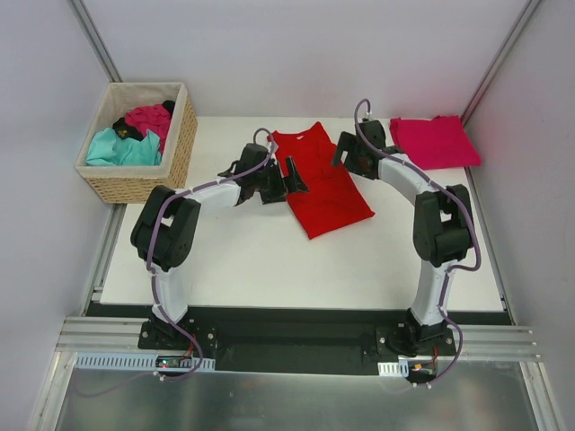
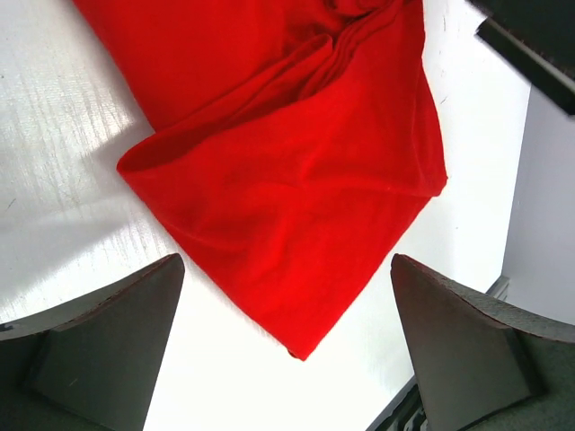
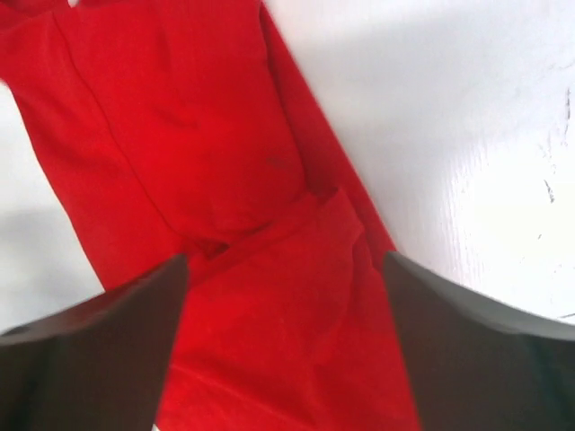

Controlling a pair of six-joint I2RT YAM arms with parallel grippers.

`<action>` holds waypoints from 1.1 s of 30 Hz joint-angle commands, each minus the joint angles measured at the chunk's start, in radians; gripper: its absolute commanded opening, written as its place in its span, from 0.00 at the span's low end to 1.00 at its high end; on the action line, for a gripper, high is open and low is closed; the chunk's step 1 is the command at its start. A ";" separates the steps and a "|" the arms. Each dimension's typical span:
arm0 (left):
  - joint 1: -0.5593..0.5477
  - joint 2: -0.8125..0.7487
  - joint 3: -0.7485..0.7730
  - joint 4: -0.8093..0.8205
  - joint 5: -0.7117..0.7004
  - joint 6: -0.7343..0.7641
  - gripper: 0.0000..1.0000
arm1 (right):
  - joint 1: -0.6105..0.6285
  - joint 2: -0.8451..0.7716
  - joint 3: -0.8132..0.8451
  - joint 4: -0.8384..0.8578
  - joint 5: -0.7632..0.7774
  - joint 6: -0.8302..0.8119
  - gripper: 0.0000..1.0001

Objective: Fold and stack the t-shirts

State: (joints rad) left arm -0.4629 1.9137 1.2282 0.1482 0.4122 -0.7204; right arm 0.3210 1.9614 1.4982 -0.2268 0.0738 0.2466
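Left gripper (image 1: 286, 182): fingers (image 2: 99, 350) spread wide with nothing between them, at the left long edge of the red t-shirt (image 1: 319, 180). In its wrist view we see a folded corner of the cloth pointing in between the two fingers. We can't tell if the tips touch the fabric.

Right gripper (image 1: 349, 153): fingers (image 3: 476, 359) also apart and holding nothing, at the shirt's right edge, nearer its far end. Its wrist view shows a flap folded across the shirt body.

The red t-shirt lies mid-table (image 1: 269, 260), folded into a narrow strip. We read the long axis as diagonal: one end points at the table's back edge and the other swings toward the near right.

The crimson t-shirt (image 1: 436, 142) lies folded flat at the far right corner, well apart from the red one.

The wicker basket (image 1: 180, 153) sits just beside the table's far-left corner. It holds the teal t-shirt (image 1: 121, 148), the magenta t-shirt (image 1: 148, 117) and the black t-shirt (image 1: 126, 128), all bunched up.
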 commanded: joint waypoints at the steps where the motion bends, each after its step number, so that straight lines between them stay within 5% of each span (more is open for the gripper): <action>1: 0.007 -0.036 0.008 -0.001 0.027 0.018 0.99 | -0.019 0.021 0.060 -0.016 0.046 0.002 0.96; 13: -0.032 -0.172 -0.090 0.004 0.059 -0.023 0.99 | -0.002 -0.309 -0.262 -0.041 0.049 -0.003 0.96; 21: -0.236 -0.321 -0.309 0.049 0.005 -0.115 0.99 | -0.011 -0.430 -0.492 -0.048 0.136 -0.020 0.96; 27: -0.292 -0.294 -0.438 0.292 -0.062 -0.280 0.99 | -0.053 -0.372 -0.469 -0.009 0.083 -0.020 0.97; 33: -0.292 -0.164 -0.303 0.352 -0.044 -0.238 0.99 | -0.060 -0.407 -0.428 -0.022 0.072 -0.032 0.97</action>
State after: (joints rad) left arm -0.7570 1.6863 0.8261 0.3576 0.3786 -0.9451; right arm 0.2649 1.5909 1.0130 -0.2657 0.1635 0.2329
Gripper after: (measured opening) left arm 0.990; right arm 0.971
